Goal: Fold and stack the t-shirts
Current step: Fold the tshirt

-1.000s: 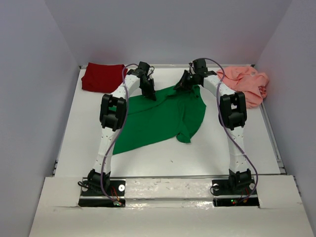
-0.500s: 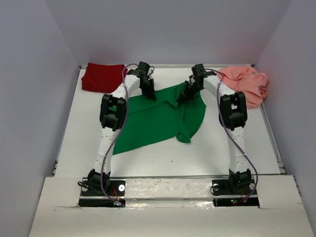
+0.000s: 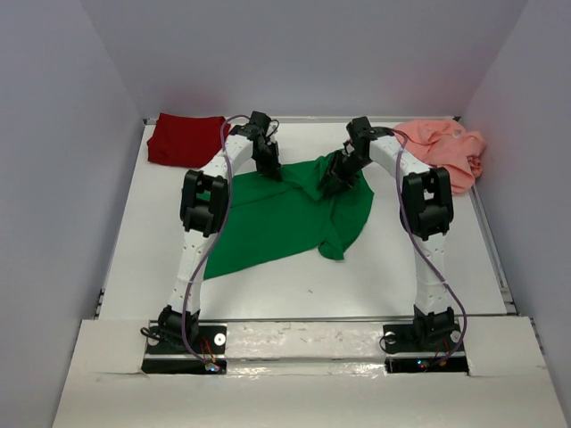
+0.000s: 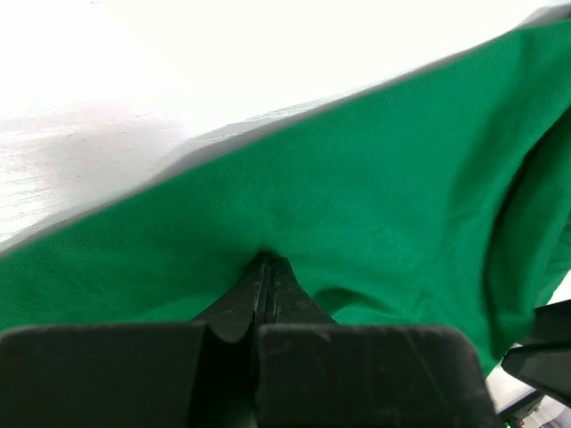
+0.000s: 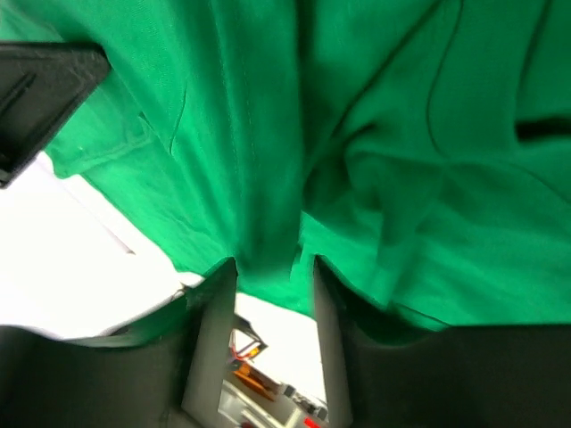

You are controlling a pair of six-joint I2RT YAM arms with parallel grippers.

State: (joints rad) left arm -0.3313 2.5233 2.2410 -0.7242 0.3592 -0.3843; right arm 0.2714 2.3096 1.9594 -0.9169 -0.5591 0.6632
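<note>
green t-shirt (image 3: 285,214) spread mid-table | left gripper (image 4: 264,272) clamped on its far edge | right gripper (image 5: 268,267) jaws parted, cloth gathered between

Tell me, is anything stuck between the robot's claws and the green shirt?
Nothing visible. The left gripper is shut on the green shirt, and the right gripper has shirt cloth between its jaws.
</note>
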